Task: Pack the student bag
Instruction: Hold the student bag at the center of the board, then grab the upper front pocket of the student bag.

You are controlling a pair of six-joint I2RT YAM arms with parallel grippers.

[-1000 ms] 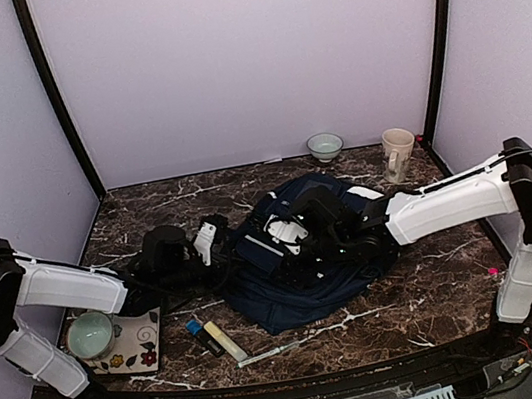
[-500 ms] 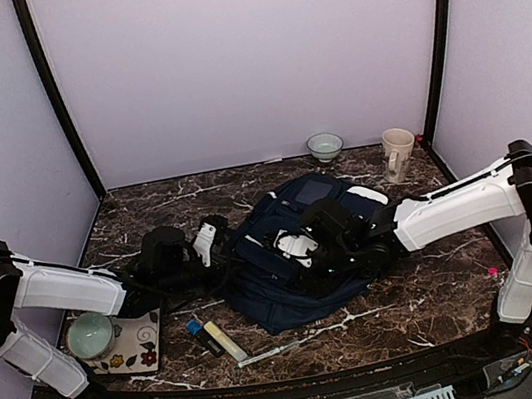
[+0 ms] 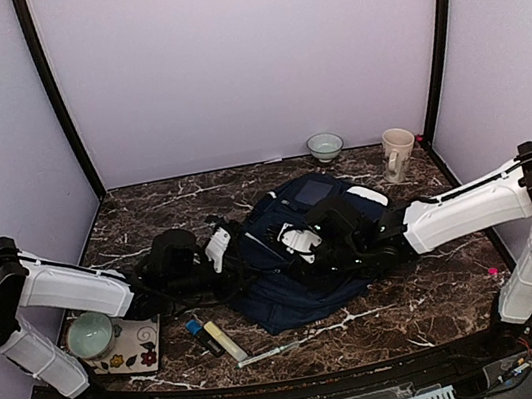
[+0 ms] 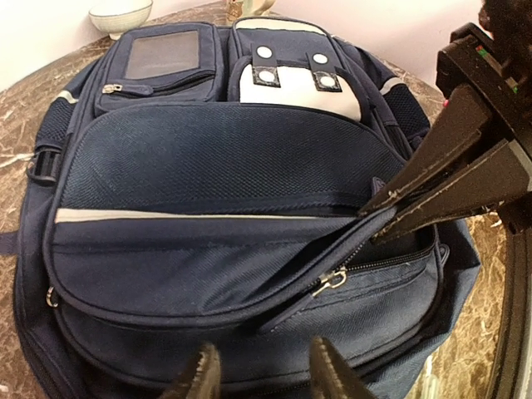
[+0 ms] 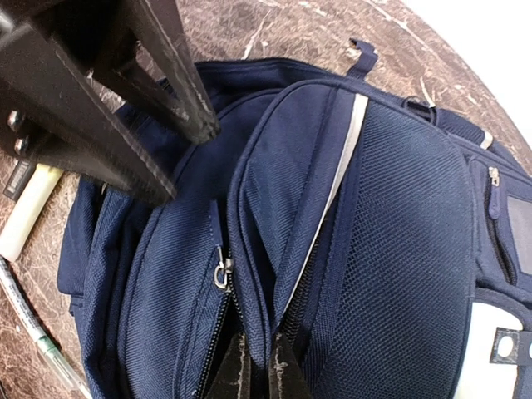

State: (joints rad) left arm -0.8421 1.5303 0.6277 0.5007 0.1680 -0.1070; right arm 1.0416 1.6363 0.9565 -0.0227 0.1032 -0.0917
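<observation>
Right gripper (image 5: 253, 364) is clamped on the flap edge of the student bag's (image 3: 284, 303) front pocket (image 4: 224, 174); the pocket mouth gapes. Left gripper (image 4: 264, 372) has jaws apart, empty, at the bag's top end.

The marble table (image 3: 147, 213) carries student bag (image 3: 292, 302), mug (image 3: 398, 152), bowl (image 3: 324, 146), floral mat (image 3: 138, 349), pen (image 3: 268, 354).

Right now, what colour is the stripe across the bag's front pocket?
White stripe, clearest in left wrist view.

Navy student bag (image 3: 295, 256), flat, pocket unzipped
</observation>
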